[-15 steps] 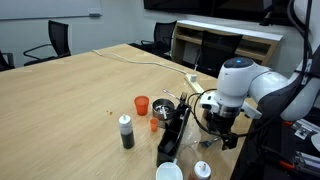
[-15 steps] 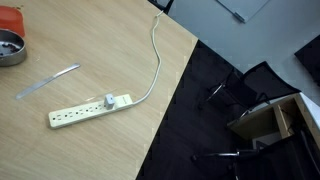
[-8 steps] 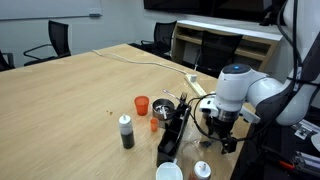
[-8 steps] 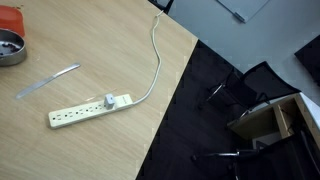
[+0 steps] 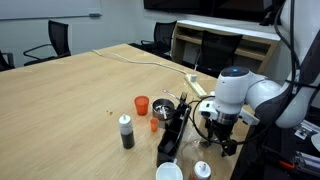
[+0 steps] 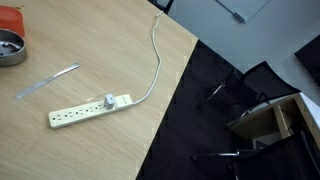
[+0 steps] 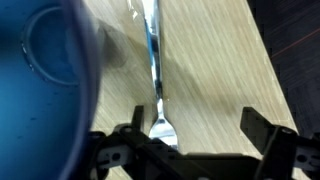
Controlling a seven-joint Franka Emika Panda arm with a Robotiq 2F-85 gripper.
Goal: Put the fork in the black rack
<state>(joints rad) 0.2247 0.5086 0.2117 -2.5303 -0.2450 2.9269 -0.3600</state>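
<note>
Wrist view: my end effector (image 7: pixel 192 120) spread wide astride the slim glossy fork (image 7: pixel 154 75) on wood-grain counter (image 7: pixel 215 60); only an exterior view shows the barred black rack (image 5: pixel 173 130).

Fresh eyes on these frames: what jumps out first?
The big white arm bent low at the edge of the table, next to the black rack and an orange cup. In the wrist view, the fork lies flat on the wood between the fingers of the open gripper, touching neither.
</note>
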